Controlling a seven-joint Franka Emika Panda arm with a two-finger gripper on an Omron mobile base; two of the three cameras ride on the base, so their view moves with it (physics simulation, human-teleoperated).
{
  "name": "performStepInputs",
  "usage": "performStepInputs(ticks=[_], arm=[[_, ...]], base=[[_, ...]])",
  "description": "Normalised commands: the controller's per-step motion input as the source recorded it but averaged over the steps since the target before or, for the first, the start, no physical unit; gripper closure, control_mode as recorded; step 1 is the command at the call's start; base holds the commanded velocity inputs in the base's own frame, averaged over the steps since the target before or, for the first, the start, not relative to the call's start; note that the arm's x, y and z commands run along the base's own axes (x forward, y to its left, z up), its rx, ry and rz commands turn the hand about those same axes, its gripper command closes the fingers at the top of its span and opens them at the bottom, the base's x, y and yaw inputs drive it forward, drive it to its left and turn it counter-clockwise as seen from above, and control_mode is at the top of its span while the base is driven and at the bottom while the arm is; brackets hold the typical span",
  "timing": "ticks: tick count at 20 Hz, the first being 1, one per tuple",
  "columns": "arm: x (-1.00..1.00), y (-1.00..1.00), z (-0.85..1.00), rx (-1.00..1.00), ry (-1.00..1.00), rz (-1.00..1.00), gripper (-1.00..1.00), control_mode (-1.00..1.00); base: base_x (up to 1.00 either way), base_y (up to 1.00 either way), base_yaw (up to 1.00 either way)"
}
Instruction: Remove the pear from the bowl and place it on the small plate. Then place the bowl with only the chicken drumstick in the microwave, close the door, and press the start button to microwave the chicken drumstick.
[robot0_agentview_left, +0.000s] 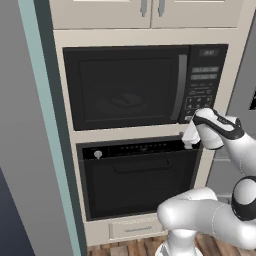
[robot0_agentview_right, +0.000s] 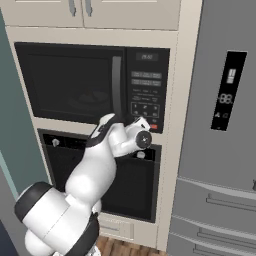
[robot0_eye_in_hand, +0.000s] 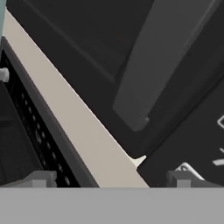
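The black microwave (robot0_agentview_left: 145, 85) (robot0_agentview_right: 92, 82) is built into the cream cabinet, and its dark-glass door (robot0_agentview_left: 122, 87) (robot0_agentview_right: 70, 82) is closed. The long vertical handle (robot0_agentview_left: 182, 87) (robot0_agentview_right: 116, 87) (robot0_eye_in_hand: 162, 61) stands beside the keypad panel (robot0_agentview_left: 204, 85) (robot0_agentview_right: 146, 90). My gripper (robot0_agentview_left: 189, 136) (robot0_eye_in_hand: 111, 179) is open with nothing between its fingers. It hovers close to the microwave's lower right corner, just under the handle's foot and the keypad. I cannot tell which key is the start button. The bowl with the chicken drumstick shows only faintly behind the glass; the pear and small plate are out of view.
A black oven (robot0_agentview_left: 140, 175) (robot0_agentview_right: 125, 180) with a knob sits directly under the microwave. A grey fridge (robot0_agentview_right: 220, 125) stands to the right, and a teal wall edge (robot0_agentview_left: 40, 125) to the left. Cabinet doors (robot0_agentview_left: 150, 10) hang above.
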Motion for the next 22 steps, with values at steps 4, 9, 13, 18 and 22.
performStepInputs(ticks=[4,9,13,18,22], arm=[[0.3,-0.1,-0.12,0.02,0.0,-0.01,-1.0,-1.0],[0.23,-0.19,-0.15,0.02,0.0,-0.02,-1.0,-1.0],[0.36,-0.06,-0.14,0.02,0.0,-0.01,-1.0,-1.0],[0.39,0.0,-0.22,0.01,0.0,0.0,-1.0,-1.0],[0.41,0.0,-0.23,0.0,0.0,0.0,-1.0,-1.0]], base=[[0.0,0.0,0.0],[0.0,0.0,0.0],[0.0,0.0,0.0],[0.0,0.0,0.0],[0.0,0.0,0.0]])
